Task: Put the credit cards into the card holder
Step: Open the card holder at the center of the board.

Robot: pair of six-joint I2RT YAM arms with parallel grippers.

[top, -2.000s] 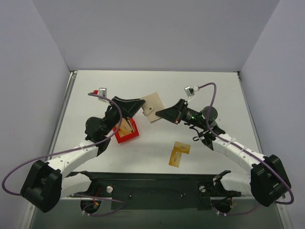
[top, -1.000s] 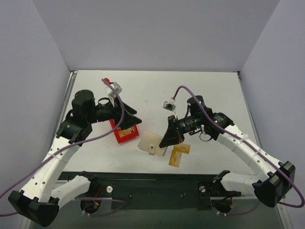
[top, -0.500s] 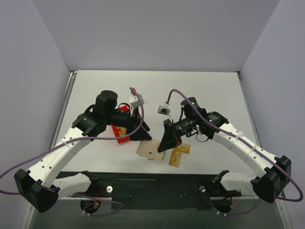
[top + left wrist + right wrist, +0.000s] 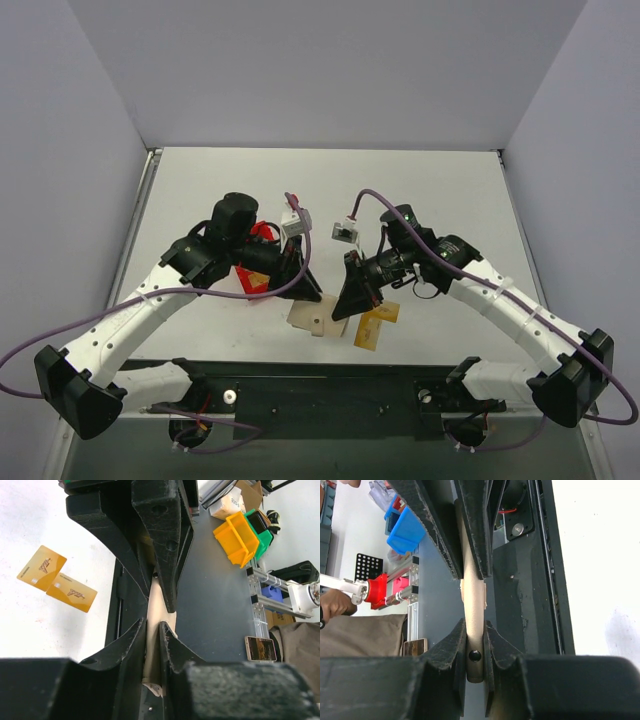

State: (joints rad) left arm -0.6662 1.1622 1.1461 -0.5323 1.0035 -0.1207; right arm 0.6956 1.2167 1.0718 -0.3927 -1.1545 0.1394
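Note:
The beige card holder (image 4: 312, 318) hangs well above the table near its front edge, pinched from both sides. My right gripper (image 4: 341, 305) is shut on its snap-tab edge (image 4: 473, 656). From the opposite side my left gripper (image 4: 309, 296) is shut on its other edge (image 4: 151, 650). Edge-on, the card holder (image 4: 472, 605) runs between my right gripper (image 4: 474, 630) and the left one's fingers (image 4: 472, 525). Two orange-yellow credit cards (image 4: 374, 323) lie overlapping on the table right of it, also in the left wrist view (image 4: 57, 578).
A red plastic bin (image 4: 252, 280) sits behind the left arm, mostly hidden by it. The black base plate (image 4: 320, 392) of the arms runs along the near edge. Grey walls close in the table on three sides.
My left arm swung back to the card holder and its jaws closed on it. My right gripper brought the card holder toward the front, then held still.

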